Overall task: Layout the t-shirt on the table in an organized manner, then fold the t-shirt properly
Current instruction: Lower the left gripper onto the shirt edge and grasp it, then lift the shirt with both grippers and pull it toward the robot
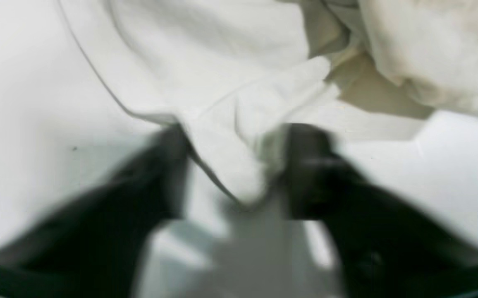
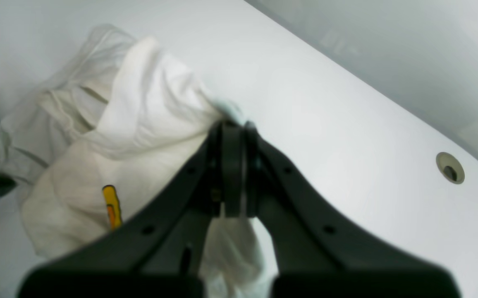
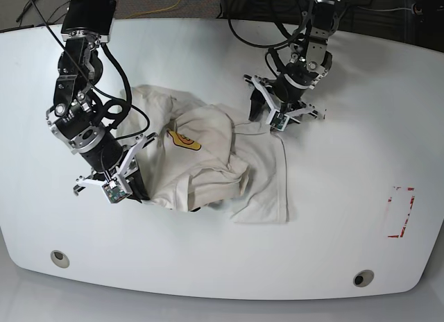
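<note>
We find the shirt [image 3: 208,162] bunched in a heap near the middle of the table [image 3: 333,218], with part of the orange-yellow print [image 3: 184,140] showing on top and a flatter flap lying toward the front edge. The laying-out step is, in our judgement, in hand; no fold has begun.

To do this step well, we judge that the 2 arms should draw their holds apart and away from each other, low over the table, so the layers slide open rather than drag the whole heap. Each hold should be at an edge or corner, not in a thick wad, and the pull should be even, or the cloth will twist.

Right gripper [image 2: 234,124]: its jaws are pressed together with a pinch of cloth between the tips, at the heap's near-left edge in the base view. We read this as a firm hold on the shirt.

Left gripper [image 1: 233,165]: the wrist view is blurred. The jaws stand apart, and a tongue of cloth lies between them, touching or nearly touching the right-hand finger [image 1: 305,169]. We cannot tell whether they bear on it. This gripper sits at the heap's far-right edge.
</note>
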You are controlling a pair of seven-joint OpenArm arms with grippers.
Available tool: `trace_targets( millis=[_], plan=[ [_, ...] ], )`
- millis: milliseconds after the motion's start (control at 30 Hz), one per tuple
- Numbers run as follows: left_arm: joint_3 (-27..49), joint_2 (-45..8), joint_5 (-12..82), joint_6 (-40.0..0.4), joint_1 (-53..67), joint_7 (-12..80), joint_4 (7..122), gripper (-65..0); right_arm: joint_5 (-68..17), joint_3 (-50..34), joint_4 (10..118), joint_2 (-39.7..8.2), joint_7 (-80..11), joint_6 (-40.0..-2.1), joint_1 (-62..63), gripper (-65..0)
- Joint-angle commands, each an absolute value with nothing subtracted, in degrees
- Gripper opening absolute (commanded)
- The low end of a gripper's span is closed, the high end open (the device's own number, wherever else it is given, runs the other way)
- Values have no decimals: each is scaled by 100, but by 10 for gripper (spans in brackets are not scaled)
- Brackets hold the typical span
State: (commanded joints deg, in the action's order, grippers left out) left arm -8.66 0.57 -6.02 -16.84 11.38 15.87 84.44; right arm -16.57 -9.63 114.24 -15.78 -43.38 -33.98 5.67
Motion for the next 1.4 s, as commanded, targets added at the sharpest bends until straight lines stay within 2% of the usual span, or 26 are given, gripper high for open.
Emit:
trace_targets(
  millis=[33, 200, 467, 867, 1400],
  plan=[
    [-848, 48, -602, -1684, 1033, 1587, 8382, -529, -1657, -1042, 11424, -1569, -4338, -3398, 567, -650],
    [-840, 40, -602, -1684, 927, 1587, 8233, -647, -1657, -1305, 11424, -1455, -4338, -3407, 567, -650],
    [-822, -136, -585, -1684, 919, 1578, 8514, -650, -1657, -1587, 11442, -1420, -4338, -3407, 567, -650],
    [-374, -215, -593, -1692, 576, 1596, 10044, -650, -1666, -2088, 11459, -1429, -4330, -3407, 848, -650],
    [-4, -400, -585, -1692, -338, 1596, 10923, -650, -1622, -2105, 11433, -1895, -4338, -3371, 1824, -650]
  ],
)
